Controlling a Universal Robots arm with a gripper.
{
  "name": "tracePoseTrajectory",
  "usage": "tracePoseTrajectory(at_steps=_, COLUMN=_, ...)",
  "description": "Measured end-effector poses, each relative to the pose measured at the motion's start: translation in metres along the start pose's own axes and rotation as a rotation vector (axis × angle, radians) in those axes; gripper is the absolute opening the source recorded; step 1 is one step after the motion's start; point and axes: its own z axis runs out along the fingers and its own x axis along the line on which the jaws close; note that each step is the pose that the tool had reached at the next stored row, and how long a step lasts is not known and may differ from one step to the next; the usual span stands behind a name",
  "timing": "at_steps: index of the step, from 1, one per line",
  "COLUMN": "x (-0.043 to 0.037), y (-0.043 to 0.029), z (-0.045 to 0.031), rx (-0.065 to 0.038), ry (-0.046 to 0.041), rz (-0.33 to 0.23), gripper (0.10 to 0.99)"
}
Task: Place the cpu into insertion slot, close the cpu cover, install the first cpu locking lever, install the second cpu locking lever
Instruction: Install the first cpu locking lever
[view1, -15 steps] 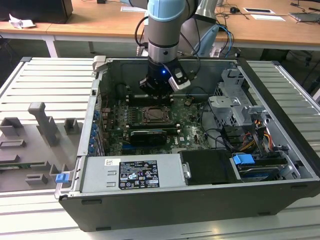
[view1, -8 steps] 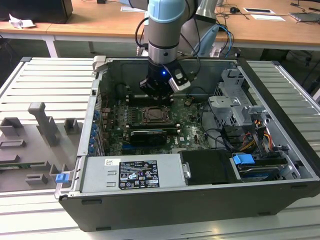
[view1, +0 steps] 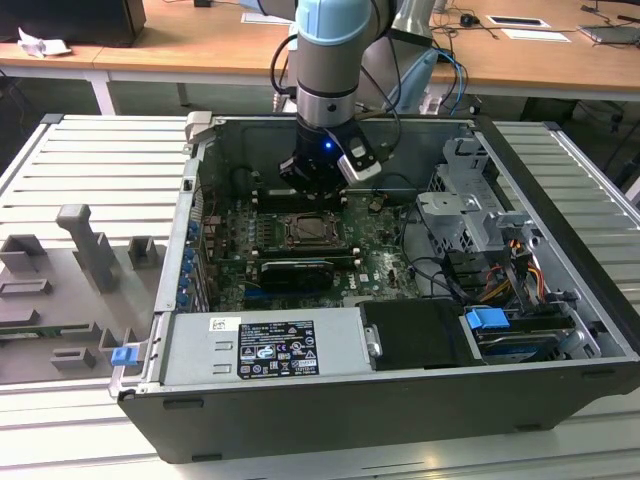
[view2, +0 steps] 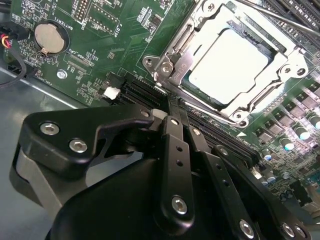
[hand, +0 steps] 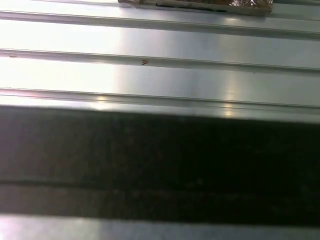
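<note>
- Arm (view1: 335, 60): grey and pale-blue, enters at the upper centre of the exterior view and hangs almost straight down into the open computer case (view1: 560, 330); a blue light glows on the wrist.
- Gripper (view1: 312, 180): black, low over the motherboard (view1: 380, 255), just above the socket area in the exterior view. In the second wrist view its body and linkages fill the lower part of the frame, and the fingers (view2: 172, 125) run up together to a narrow tip at centre frame (drawn together, nothing seen between them), ending just beside the lower-left edge of the socket.
- Cpu (view2: 227, 65): pale silver-grey square, upper right of the second wrist view, lying flat in the insertion slot (view1: 305, 232).
- Cpu cover (view2: 265, 97): silvery frame, lying down around the chip, whose top shows through its window.
- Coin cell battery (view2: 49, 38): upper left of the second wrist view, well apart from the socket.
- Power supply (view1: 265, 345): grey box with a label, lower centre of the exterior view.
- Ribbed metal table (view1: 90, 160): carries the case; grey fixtures (view1: 85, 240) stand at the left of the exterior view.
</note>
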Motion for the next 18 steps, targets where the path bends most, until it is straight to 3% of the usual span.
tracePoseTrajectory(at_steps=11, x=-0.0001, y=-0.0002, z=0.0016, rx=0.012, ry=0.0019, rz=0.0, gripper=0.106)
tracePoseTrajectory(at_steps=16, x=0.0, y=-0.0006, z=0.0041, rx=0.012, ry=0.0022, rz=0.0, gripper=0.106)
tracePoseTrajectory(at_steps=18, x=-0.0003, y=-0.0009, z=0.0043, rx=0.007, ry=0.0022, rz=0.0, gripper=0.106)
